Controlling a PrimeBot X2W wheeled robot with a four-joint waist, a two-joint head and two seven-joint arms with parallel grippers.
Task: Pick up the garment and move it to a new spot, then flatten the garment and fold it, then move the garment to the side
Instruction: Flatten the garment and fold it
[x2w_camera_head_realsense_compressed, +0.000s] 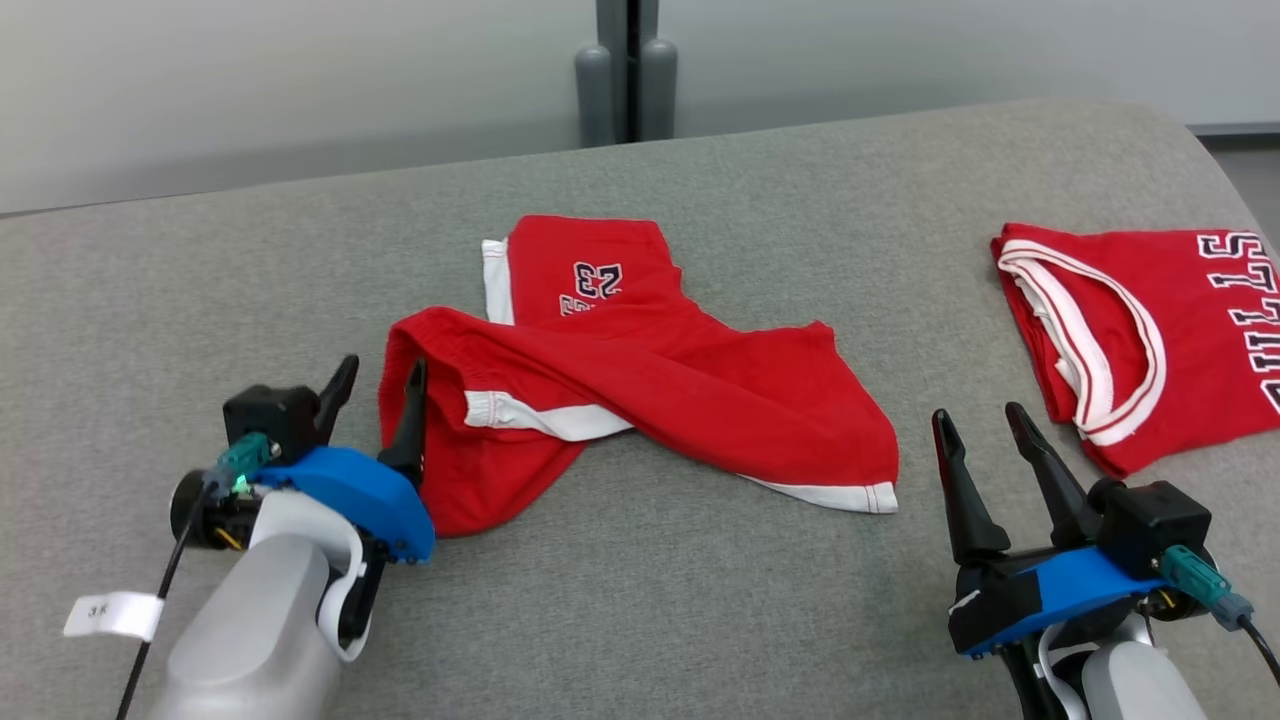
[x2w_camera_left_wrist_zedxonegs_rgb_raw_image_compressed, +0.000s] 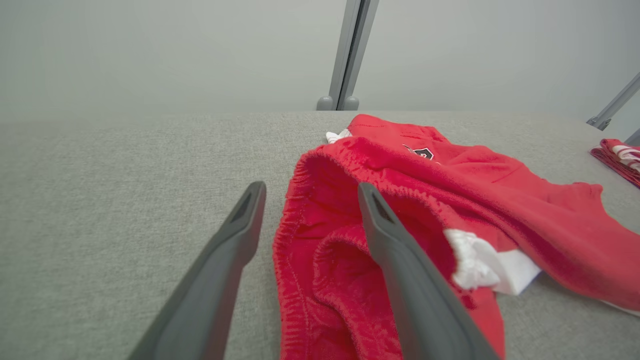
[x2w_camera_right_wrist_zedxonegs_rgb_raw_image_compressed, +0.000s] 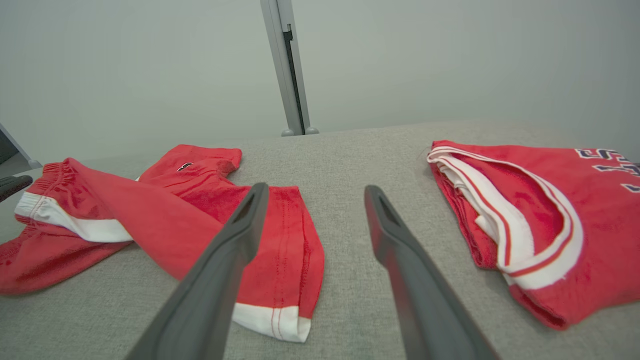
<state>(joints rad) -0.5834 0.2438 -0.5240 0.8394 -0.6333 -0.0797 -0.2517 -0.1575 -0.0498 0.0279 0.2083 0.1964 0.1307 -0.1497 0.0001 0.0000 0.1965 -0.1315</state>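
The garment, a pair of red shorts (x2w_camera_head_realsense_compressed: 650, 390) with white trim and a "23" print, lies crumpled and partly twisted in the middle of the grey table (x2w_camera_head_realsense_compressed: 650, 610). My left gripper (x2w_camera_head_realsense_compressed: 384, 362) is open at the shorts' elastic waistband. In the left wrist view the waistband edge (x2w_camera_left_wrist_zedxonegs_rgb_raw_image_compressed: 300, 200) lies between the fingers of my left gripper (x2w_camera_left_wrist_zedxonegs_rgb_raw_image_compressed: 311, 186), and one finger rests over the waist opening. My right gripper (x2w_camera_head_realsense_compressed: 977, 412) is open and holds nothing. It hovers right of the hem of the shorts (x2w_camera_right_wrist_zedxonegs_rgb_raw_image_compressed: 165, 215), which sits to the left of my right gripper (x2w_camera_right_wrist_zedxonegs_rgb_raw_image_compressed: 315, 187).
A folded red jersey (x2w_camera_head_realsense_compressed: 1190, 330) with white trim and dark lettering lies at the table's right edge, also seen as the jersey (x2w_camera_right_wrist_zedxonegs_rgb_raw_image_compressed: 550, 200) beside my right fingers. A grey post (x2w_camera_head_realsense_compressed: 627, 70) stands behind the table against a pale wall.
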